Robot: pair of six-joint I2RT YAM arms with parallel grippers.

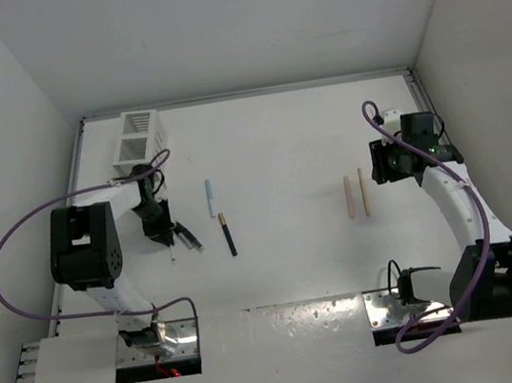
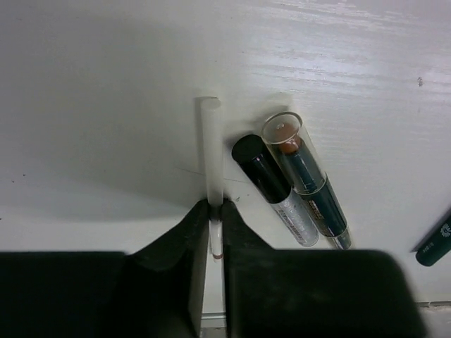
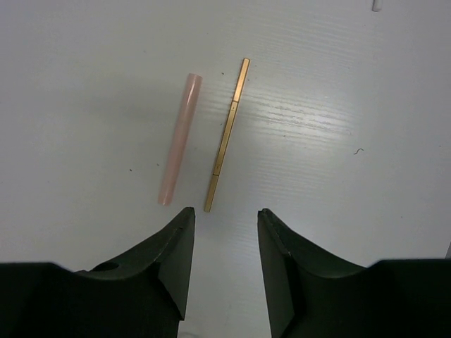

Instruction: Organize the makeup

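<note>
My left gripper [image 2: 216, 205] is shut on a thin white stick [image 2: 210, 141] that points away from it, low over the table. Just right of the stick lie a short black tube [image 2: 271, 190] and a clear-capped dark stick [image 2: 310, 186], side by side. In the top view the left gripper [image 1: 164, 236] is left of a light blue stick [image 1: 210, 198] and a black stick with a gold end [image 1: 228, 233]. My right gripper [image 3: 225, 211] is open and empty, just short of a pink stick [image 3: 180, 139] and a tan stick [image 3: 227, 135]. Both also show in the top view, pink [image 1: 349, 197] and tan [image 1: 363, 192].
A white slotted box [image 1: 139, 137] stands at the back left, behind the left gripper. The end of a dark stick [image 2: 437, 243] shows at the right edge of the left wrist view. White walls close the table on three sides.
</note>
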